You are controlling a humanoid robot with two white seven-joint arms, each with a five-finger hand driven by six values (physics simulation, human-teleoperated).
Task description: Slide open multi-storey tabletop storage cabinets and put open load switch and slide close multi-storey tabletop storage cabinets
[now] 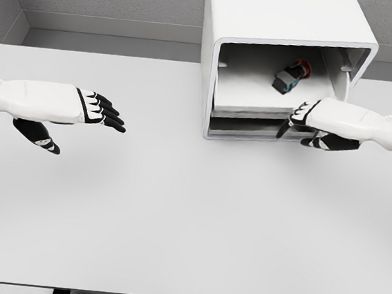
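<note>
A white storage cabinet (285,16) stands at the back of the table, right of the middle. Its front is open, showing an upper shelf. Inside lies the load switch (290,75), a small dark block with a red knob. My right hand (297,122) reaches in from the right, its black fingers against the front edge of that shelf, holding nothing. My left hand (102,111) hovers over the table's left side, fingers straight and spread, far from the cabinet.
The white table (175,221) stretches across the view, with its front edge near the bottom. A grey wall runs behind the cabinet. An open lower compartment shows beneath the upper shelf.
</note>
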